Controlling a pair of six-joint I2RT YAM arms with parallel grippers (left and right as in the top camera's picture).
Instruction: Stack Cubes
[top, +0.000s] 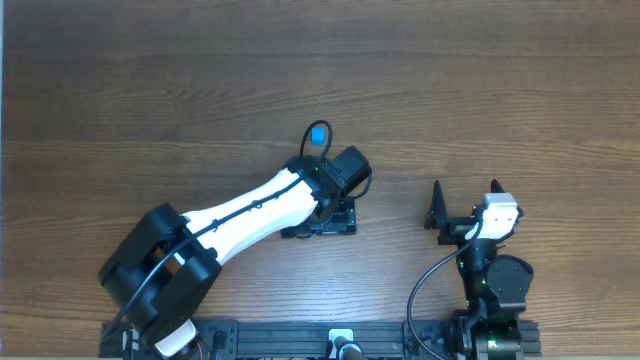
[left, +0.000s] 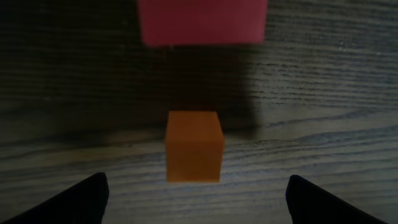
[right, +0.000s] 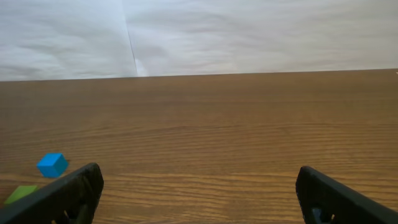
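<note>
An orange cube rests on the wooden table, just ahead of my left gripper and centred in the gap between its fingers. The gripper is open and touches nothing. A pink-red cube lies a little beyond the orange one. From above, the left arm reaches to the table's middle, with its gripper covering those two cubes. A blue cube sits just past the left wrist. My right gripper is open and holds nothing near the front right. It faces the blue cube and a green cube off to one side.
The wooden table stretches bare to the back and to both sides. A white wall rises behind its far edge. A black rail with both arm bases runs along the front.
</note>
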